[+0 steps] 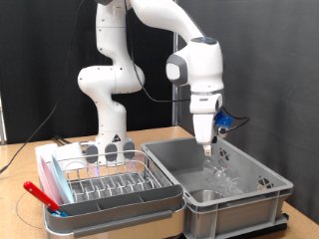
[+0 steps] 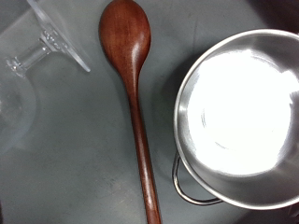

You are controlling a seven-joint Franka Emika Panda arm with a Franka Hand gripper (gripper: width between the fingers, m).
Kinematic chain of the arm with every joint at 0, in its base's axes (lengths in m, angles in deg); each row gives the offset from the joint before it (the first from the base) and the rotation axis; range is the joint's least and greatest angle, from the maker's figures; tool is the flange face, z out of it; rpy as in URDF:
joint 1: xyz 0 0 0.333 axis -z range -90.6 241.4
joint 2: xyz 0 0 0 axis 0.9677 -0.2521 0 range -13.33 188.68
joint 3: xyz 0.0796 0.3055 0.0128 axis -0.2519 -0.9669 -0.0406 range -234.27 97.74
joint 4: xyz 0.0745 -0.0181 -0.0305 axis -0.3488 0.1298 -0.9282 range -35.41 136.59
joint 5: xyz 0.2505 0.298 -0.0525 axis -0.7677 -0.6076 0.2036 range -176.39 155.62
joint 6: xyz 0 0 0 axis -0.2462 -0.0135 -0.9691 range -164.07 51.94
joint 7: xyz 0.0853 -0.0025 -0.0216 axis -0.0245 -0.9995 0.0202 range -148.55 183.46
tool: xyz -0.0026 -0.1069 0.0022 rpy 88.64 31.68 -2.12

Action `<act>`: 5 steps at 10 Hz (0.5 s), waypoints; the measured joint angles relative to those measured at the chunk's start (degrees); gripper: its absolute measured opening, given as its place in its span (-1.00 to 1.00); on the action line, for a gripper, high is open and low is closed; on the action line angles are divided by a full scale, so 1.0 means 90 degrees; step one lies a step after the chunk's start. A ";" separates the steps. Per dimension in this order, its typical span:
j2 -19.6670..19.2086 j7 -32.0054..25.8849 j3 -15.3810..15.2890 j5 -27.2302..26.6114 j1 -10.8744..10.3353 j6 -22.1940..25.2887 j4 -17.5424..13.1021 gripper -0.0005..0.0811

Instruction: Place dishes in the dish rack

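My gripper (image 1: 207, 147) hangs from the arm just above the large grey plastic bin (image 1: 267, 191), in the exterior view's right half; its fingers do not show in the wrist view. Below it, on the bin floor, the wrist view shows a shiny steel bowl (image 2: 238, 112) with a wire handle and a clear stemmed glass (image 2: 45, 47) lying on its side. The silver wire dish rack (image 1: 105, 181) in its grey tray base stands to the bin's left in the exterior view. The light-blue plate stands in the rack.
A dark brown wooden spoon (image 2: 135, 103) lies on the bin floor between the glass and the bowl. A red utensil (image 1: 42, 193) rests on the rack's left edge. The robot's base stands behind the rack. The gripper hangs above the bin.
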 joint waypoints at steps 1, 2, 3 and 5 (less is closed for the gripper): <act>-0.0002 -0.0050 0.0000 -0.0001 0.0000 0.0006 0.0013 0.98; -0.0027 -0.0080 0.0000 0.0023 0.0000 0.0086 0.0024 0.98; -0.0115 -0.0072 -0.0001 0.0121 0.0000 0.0177 0.0017 0.98; -0.0497 0.0204 0.0002 0.0573 0.0015 0.0138 -0.0037 0.98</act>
